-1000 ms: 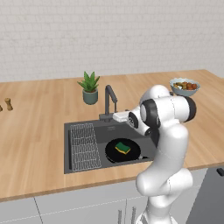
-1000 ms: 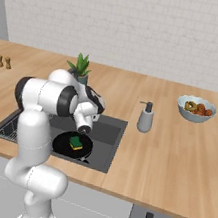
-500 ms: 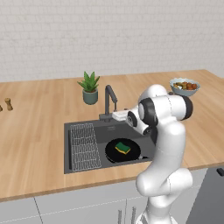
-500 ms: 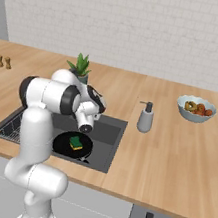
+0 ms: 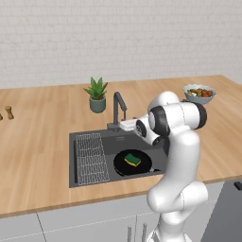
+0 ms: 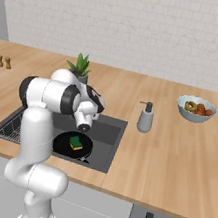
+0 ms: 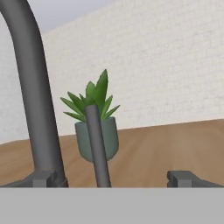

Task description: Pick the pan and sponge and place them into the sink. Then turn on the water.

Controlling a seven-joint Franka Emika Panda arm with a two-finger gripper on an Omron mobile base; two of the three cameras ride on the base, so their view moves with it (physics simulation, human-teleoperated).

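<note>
Left base view
sink (image 5: 90, 137): dark basin sunk into the wooden counter (image 5: 38, 142); landmark for the lines below.
rack (image 5: 90, 158): wire grid lying in the sink's left part.
pan (image 5: 124, 167): black, flat on the sink floor, right of the rack.
sponge (image 5: 133, 160): green and yellow, lying inside the pan.
faucet (image 5: 117, 105): dark, angular, rising from the sink's back rim.
gripper (image 5: 127, 125): level above the sink's back right part, its tip just beside the faucet base; finger state cannot be told from here.
plant (image 5: 97, 94): potted, on the counter behind the sink, left of the faucet.
bowl (image 5: 199, 93): pale, with colourful food, well apart to the sink's right rear.
shakers (image 5: 9, 112): small and brown, far left of the sink.

Right base view
sink (image 6: 105, 146): pan (image 6: 64, 146) on its floor with the sponge (image 6: 76, 142) on top.
plant (image 6: 78, 65): behind the sink, partly hidden by the arm.
dispenser (image 6: 145, 117): grey soap bottle on the counter, just right of the sink's back corner.
bowl (image 6: 196, 108): farther right of the sink than the dispenser.

Hand view
gripper (image 7: 117, 178): fingers (image 7: 186, 178) spread wide, nothing between them but a thin dark faucet lever (image 7: 97, 144), touched by neither.
faucet (image 7: 33, 83): thick curved neck at the left.
plant (image 7: 95, 124): behind the lever, on the counter before the white brick wall (image 7: 166, 65).
</note>
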